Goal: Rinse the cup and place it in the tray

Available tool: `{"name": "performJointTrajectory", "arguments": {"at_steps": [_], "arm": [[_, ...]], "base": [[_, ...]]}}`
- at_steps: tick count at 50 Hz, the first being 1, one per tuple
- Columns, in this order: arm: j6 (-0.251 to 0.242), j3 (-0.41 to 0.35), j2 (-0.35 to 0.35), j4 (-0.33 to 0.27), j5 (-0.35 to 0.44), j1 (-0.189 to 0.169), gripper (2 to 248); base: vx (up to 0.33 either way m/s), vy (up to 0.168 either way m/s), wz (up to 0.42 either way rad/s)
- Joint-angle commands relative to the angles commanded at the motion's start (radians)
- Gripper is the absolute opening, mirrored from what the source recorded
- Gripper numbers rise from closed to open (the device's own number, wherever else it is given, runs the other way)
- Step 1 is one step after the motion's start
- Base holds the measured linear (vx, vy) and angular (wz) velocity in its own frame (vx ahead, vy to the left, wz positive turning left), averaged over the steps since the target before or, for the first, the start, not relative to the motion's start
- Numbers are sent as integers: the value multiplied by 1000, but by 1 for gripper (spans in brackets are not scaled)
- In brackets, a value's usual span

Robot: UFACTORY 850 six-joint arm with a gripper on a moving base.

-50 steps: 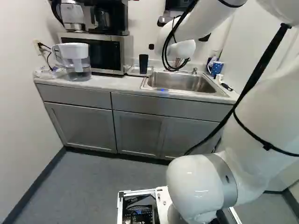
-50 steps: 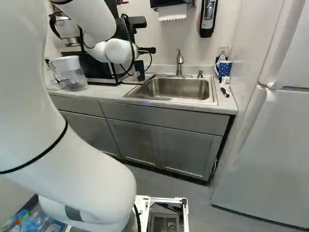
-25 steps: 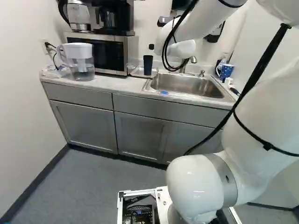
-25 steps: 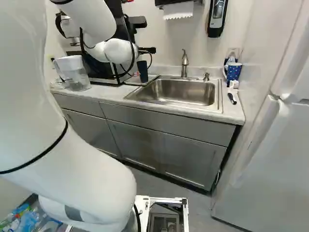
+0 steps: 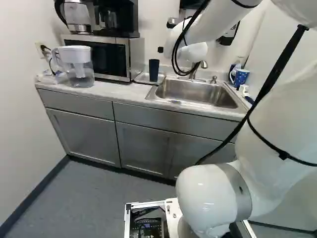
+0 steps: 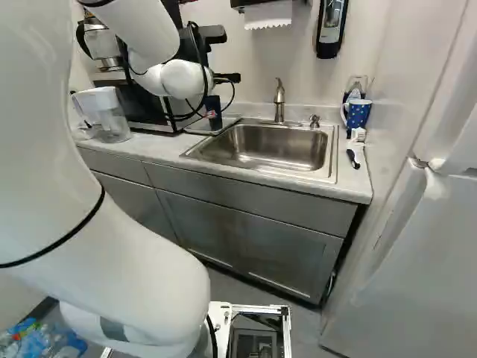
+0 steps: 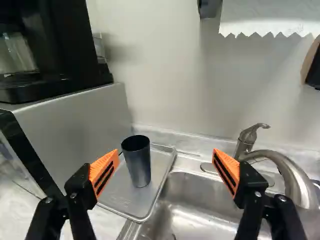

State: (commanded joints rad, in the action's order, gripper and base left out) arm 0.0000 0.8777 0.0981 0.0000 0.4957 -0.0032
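The nearest container is the stainless-steel sink [image 6: 268, 145], its basin set into the pale counter [image 5: 121, 90]. Just beside it lies a shallow rectangular metal tray [image 7: 117, 200], and the tall dark blue-grey cup [image 7: 137, 161] stands upright in it (what the cup holds, if anything, I cannot tell). Further along the counter, at the left of the left base view, is a clear pitcher with a white lid [image 5: 79, 67].

The base has moved: the scene shifts a little in both base views, while the arm keeps its pose and the cup stays in its tray.

The black gripper with orange pads [image 6: 228, 77] holds nothing, its fingers spread wide, with the cup ahead between them (nearer one finger). Ahead beside the other finger, a curved brushed-metal faucet [image 7: 292, 175] reaches over the sink. A silver-sided microwave [image 7: 75, 135] hems in the tray's other side, and the plain white wall [image 7: 165, 65] rises behind.
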Motion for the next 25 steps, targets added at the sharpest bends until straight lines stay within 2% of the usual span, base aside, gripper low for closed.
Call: {"name": "performJointTrajectory", "arguments": {"at_steps": [25], "arm": [[0, 0, 0, 0, 0, 0, 247]], "base": [[40, -77, 1]]}}
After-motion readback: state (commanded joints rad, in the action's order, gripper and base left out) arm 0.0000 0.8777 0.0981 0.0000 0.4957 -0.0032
